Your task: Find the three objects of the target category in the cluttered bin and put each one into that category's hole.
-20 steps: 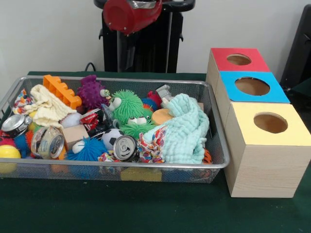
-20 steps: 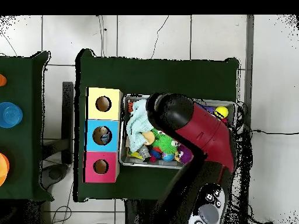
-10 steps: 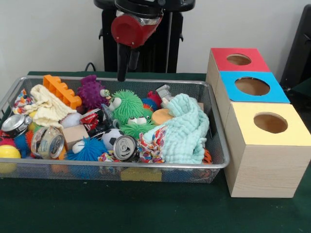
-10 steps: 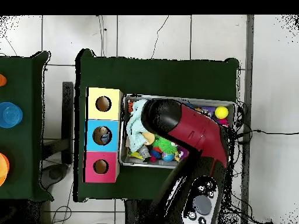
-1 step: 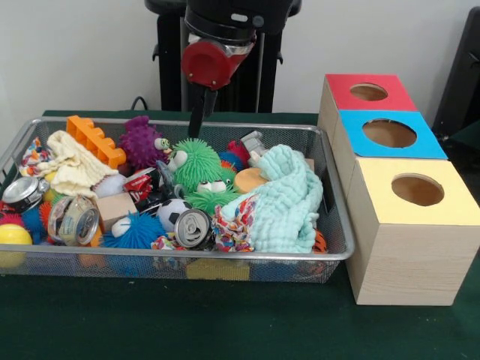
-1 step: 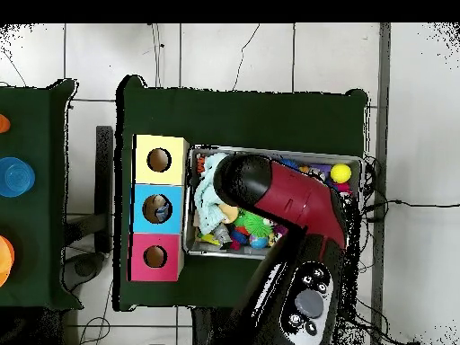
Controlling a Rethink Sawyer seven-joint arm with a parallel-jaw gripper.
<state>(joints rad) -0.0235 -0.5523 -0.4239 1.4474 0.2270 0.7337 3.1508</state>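
Dark green cloth tabletop (image 5: 225,322), plain off-white wall (image 5: 75,52) behind it. Overhead: white tiled floor (image 6: 234,54) with dark grout lines, thin cables (image 6: 244,43) trailing across it. Second green table (image 6: 36,180) at the left edge, well apart, holding a blue round item (image 6: 15,176) and orange ones.
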